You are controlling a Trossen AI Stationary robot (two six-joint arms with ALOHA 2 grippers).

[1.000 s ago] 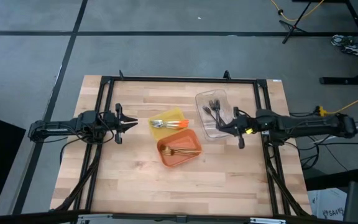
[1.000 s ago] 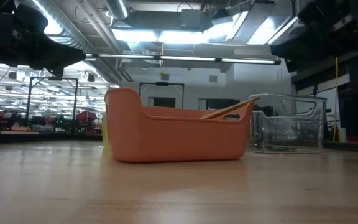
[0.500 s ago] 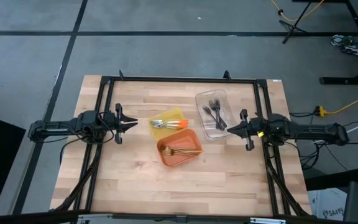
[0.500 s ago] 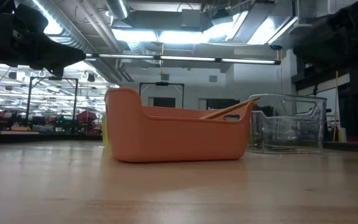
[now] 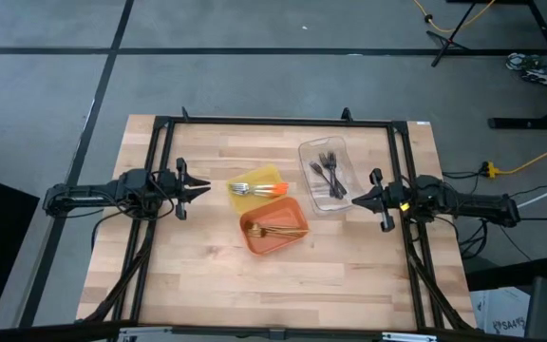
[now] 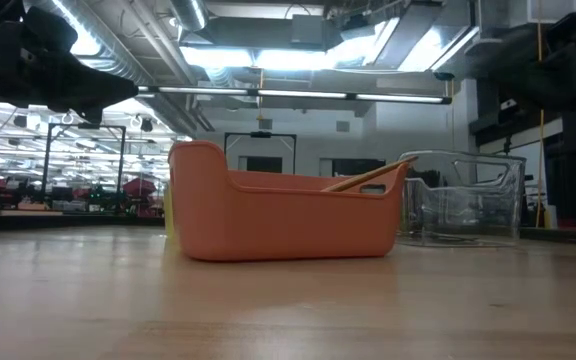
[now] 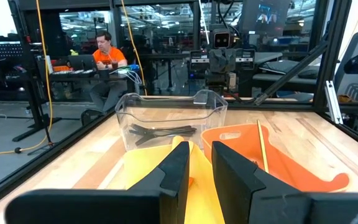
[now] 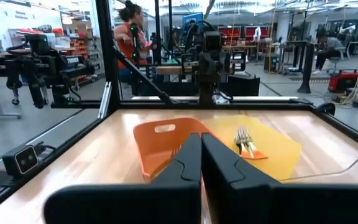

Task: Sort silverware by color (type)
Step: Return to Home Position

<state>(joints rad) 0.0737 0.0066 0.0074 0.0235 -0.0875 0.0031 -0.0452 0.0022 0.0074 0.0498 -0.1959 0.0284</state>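
Observation:
Black forks [image 5: 326, 169] lie in the clear tray [image 5: 325, 176]. Gold forks [image 5: 273, 230] rest in the orange tray [image 5: 275, 228], one handle leaning on its rim [image 6: 368, 177]. Silver forks with orange handles [image 5: 254, 188] lie in the yellow tray [image 5: 257, 183]. My left gripper [image 5: 205, 188] hovers left of the yellow tray, its fingers [image 7: 179, 165] a narrow gap apart, holding nothing. My right gripper [image 5: 352, 199] hovers just right of the clear tray, shut [image 8: 201, 140] and empty.
The three trays stand close together in the table's middle. A black frame [image 5: 273, 122] runs along the far edge and down both sides. Bare wood [image 5: 283, 285] lies toward the near edge. People sit at desks in the room beyond the table.
My right gripper has drawn back from over the clear tray toward the table's right edge, staying level. The trays and silverware have not moved.

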